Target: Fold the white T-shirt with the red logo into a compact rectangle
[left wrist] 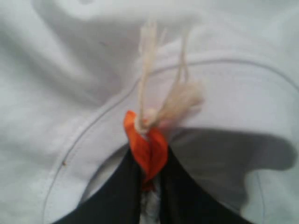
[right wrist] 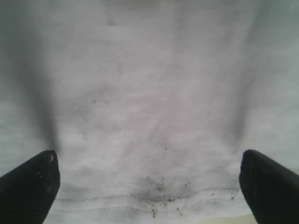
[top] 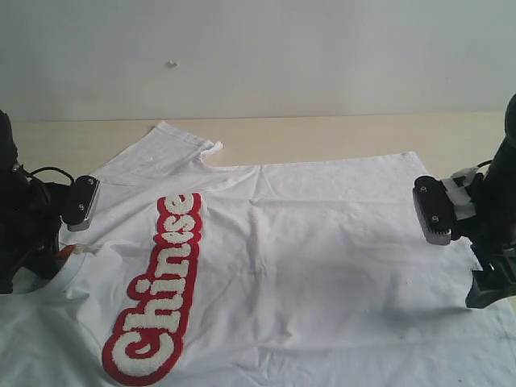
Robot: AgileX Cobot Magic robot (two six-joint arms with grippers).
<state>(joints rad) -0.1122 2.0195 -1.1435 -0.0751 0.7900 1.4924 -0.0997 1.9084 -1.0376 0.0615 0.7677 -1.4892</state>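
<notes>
The white T-shirt (top: 322, 266) lies spread flat on the table, and its red logo (top: 157, 286) runs lengthwise down the left part. At the neck opening on the left, my left gripper (left wrist: 150, 185) is shut on the shirt's collar, with the orange neck tag (left wrist: 147, 147) and a bit of white cloth pinched between its jaws. A frayed cream string (left wrist: 180, 100) hangs from the tag. My right gripper (right wrist: 148, 162) is open at the shirt's right edge. It hangs over the stitched hem (right wrist: 140, 201), with nothing between its fingertips (right wrist: 44, 163).
The tan table (top: 322, 137) shows beyond the shirt's far edge, in front of a pale wall. A sleeve (top: 165, 149) sticks out at the back left. The black left arm (top: 20, 226) and right arm (top: 492, 242) stand at the two sides.
</notes>
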